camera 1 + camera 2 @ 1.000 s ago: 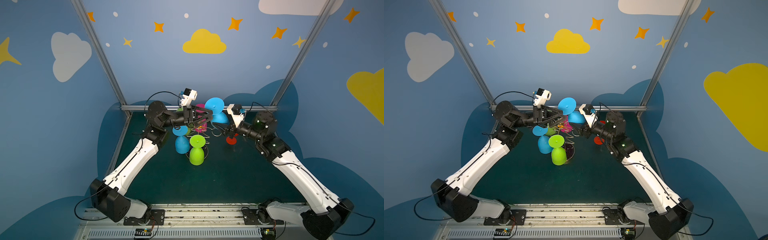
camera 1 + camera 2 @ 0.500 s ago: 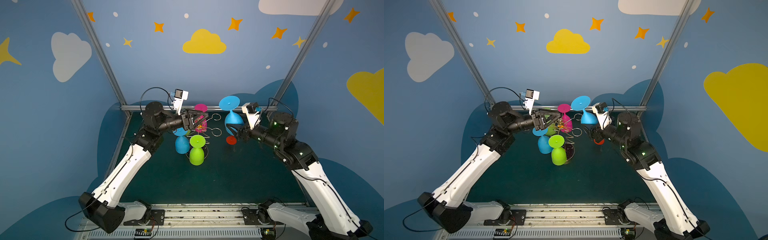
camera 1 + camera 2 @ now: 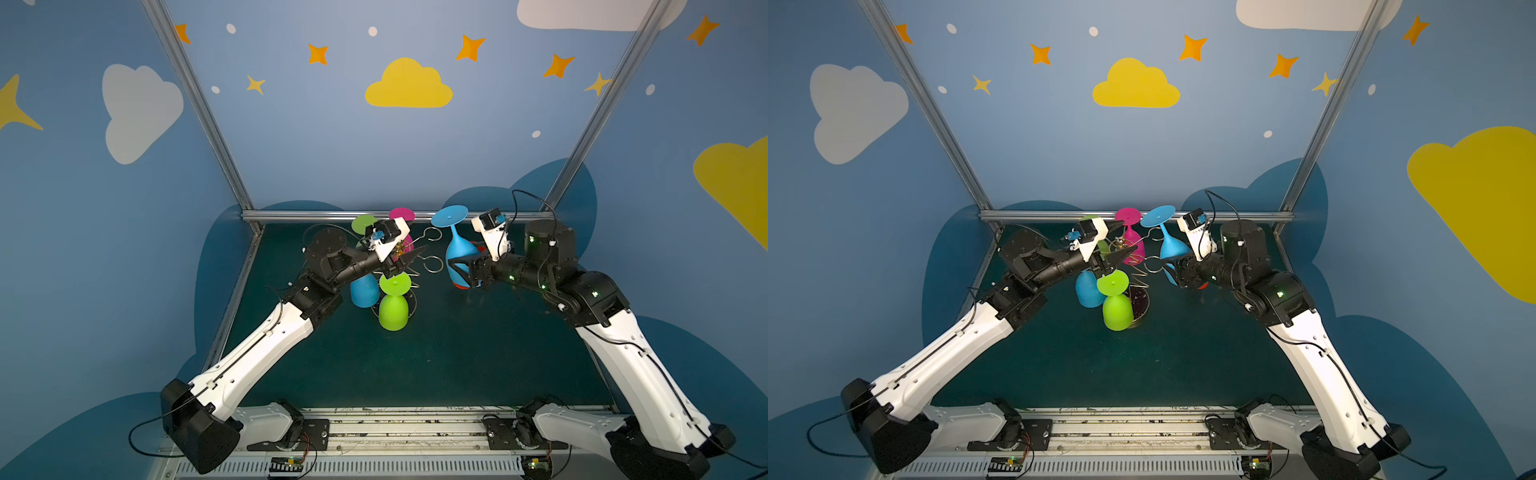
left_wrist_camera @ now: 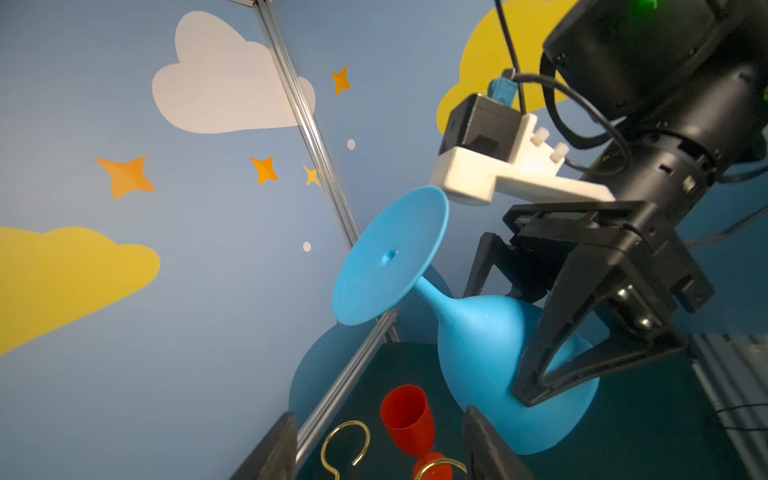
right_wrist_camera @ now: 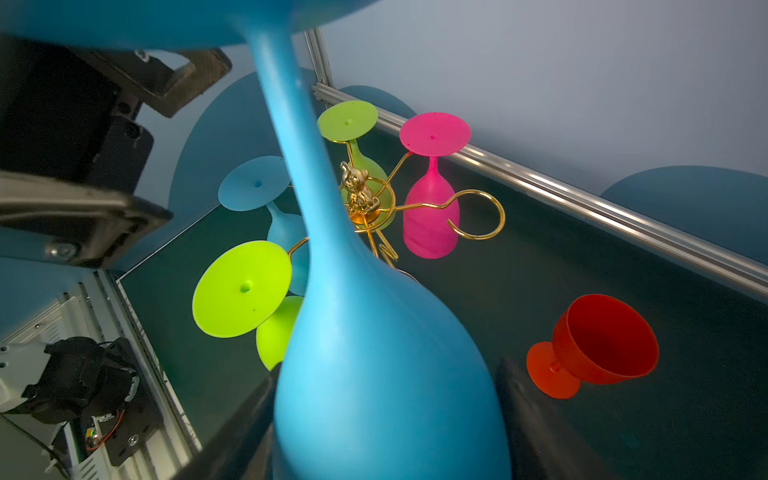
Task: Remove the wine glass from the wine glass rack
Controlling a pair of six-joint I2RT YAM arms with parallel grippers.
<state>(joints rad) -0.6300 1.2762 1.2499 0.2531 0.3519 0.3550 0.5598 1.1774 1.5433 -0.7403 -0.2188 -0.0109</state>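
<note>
1. Right claw (image 3: pixel 456 272), centre-right in both top views. We see it closed on the bowl of the blue wine glass (image 3: pixel 459 249), with one finger on each side. In the right wrist view the bowl fills the gap between its fingers (image 5: pixel 232 432).
2. Blue wine glass. We find it held foot up and slightly tilted, its round foot leaning toward the upper left of the frame. It is off the rack (image 3: pixel 399 249), just right of it in both top views, and above the table (image 3: pixel 415 365).
3. Rack, middle of the frame. This is a gold wire stand topped by a small gold bear figure (image 5: pixel 358 193). Two wire loops (image 3: pixel 433 264) on its right side stand free, facing the held glass.
4. Hanging glasses, all foot up. We count four: the lime glass (image 3: pixel 392 309) lowest in the frame, the pale blue glass (image 3: pixel 363 291) left of it, and the pink glass (image 3: pixel 402 215) and green glass (image 3: pixel 364 224) at the upper edge of the group.
5. Left claw (image 3: pixel 411 257), just left of centre. Its jaws are partly open and grip nothing, and its tips lie over the middle of the rack. In the left wrist view we see its fingers (image 4: pixel 272 453) apart, with wire loops visible between them.
6. Red glass (image 5: pixel 602 343). It stands upright on the table near the rack. In the top views it is largely hidden behind the held glass.
</note>
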